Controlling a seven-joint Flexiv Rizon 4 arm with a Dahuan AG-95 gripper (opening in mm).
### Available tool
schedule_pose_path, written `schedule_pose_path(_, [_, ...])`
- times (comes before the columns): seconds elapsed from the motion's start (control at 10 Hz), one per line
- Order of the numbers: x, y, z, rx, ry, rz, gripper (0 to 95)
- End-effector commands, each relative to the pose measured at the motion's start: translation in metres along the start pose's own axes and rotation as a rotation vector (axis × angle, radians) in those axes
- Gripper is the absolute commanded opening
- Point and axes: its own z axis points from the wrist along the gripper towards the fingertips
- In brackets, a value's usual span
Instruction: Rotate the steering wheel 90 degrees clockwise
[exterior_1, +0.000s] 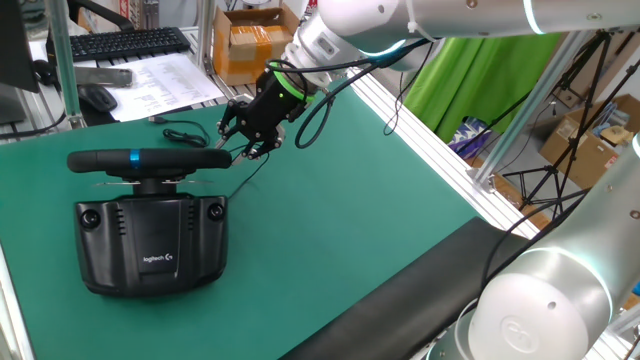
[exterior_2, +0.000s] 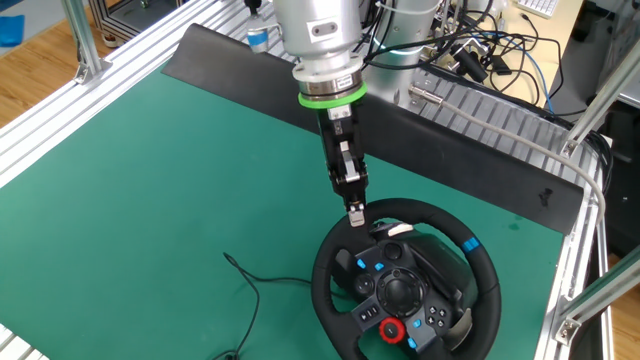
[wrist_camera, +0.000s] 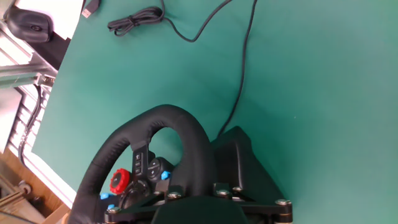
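Note:
The black steering wheel (exterior_1: 140, 160) stands on its boxy Logitech base (exterior_1: 150, 245) at the left of the green mat. I see it edge-on, with the blue stripe (exterior_1: 133, 157) at top centre. The other fixed view shows its face (exterior_2: 335, 260), coloured buttons and the blue stripe (exterior_2: 470, 245). My gripper (exterior_1: 245, 150) is at the rim's right end and its fingers clasp the rim (exterior_2: 355, 215). In the hand view the rim (wrist_camera: 124, 140) runs down to the gripper (wrist_camera: 196, 193).
A thin black cable (exterior_1: 185, 135) lies on the mat behind the wheel, coiled in the hand view (wrist_camera: 134, 22). A keyboard (exterior_1: 125, 42), a mouse (exterior_1: 97, 97) and papers (exterior_1: 165, 80) sit beyond the mat. Aluminium frame rails (exterior_2: 500, 130) border the table.

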Motion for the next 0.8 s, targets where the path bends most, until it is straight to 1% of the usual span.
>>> schedule_pose_path(0.1, [0.0010, -0.0009, -0.0005, -0.021, 0.022, 0.011, 0.0])
schedule_pose_path(0.3, [0.0003, -0.0003, -0.0004, -0.024, 0.023, 0.008, 0.0])
schedule_pose_path(0.4, [0.0002, -0.0003, -0.0001, -0.027, 0.025, 0.007, 19.0])
schedule_pose_path(0.8, [0.0002, -0.0003, -0.0001, -0.027, 0.025, 0.007, 19.0])
